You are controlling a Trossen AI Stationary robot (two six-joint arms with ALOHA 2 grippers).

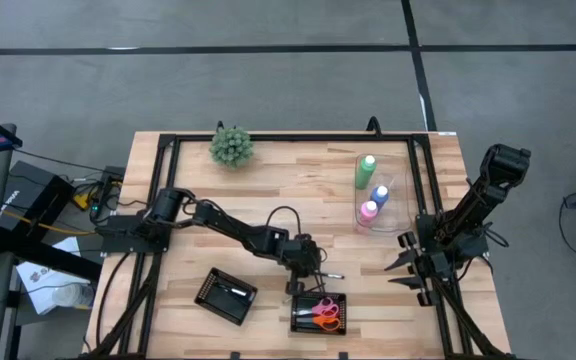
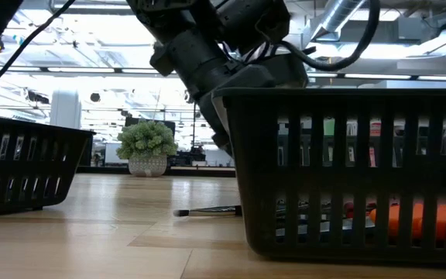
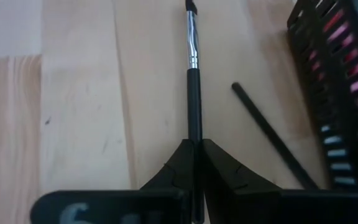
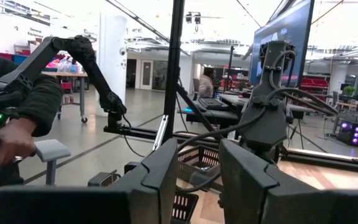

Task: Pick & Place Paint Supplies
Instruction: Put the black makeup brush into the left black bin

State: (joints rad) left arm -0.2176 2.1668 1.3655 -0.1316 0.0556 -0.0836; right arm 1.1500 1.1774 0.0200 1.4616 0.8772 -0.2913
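- High view: the left gripper point(image 1: 311, 268) sits at lower centre, just above the tray point(image 1: 319, 313) that holds the scissors point(image 1: 326, 312). A second tray point(image 1: 226, 295) lies to its left. The green, blue and pink bottles point(image 1: 372, 190) stand at upper right, the right gripper point(image 1: 405, 270) below them.
- Low view: a brush point(image 2: 207, 210) lies on the table point(image 2: 91, 232) beside the near tray.
- Left wrist view: the left gripper's fingers point(image 3: 173, 171) are pinched on a brush handle; another brush point(image 3: 269, 135) lies beside it.
- Right wrist view: the right gripper's fingers point(image 4: 160, 180) stand partly apart, empty.

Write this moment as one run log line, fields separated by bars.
left gripper: shut on brush | beside scissors tray | right gripper: open, waiting at table edge
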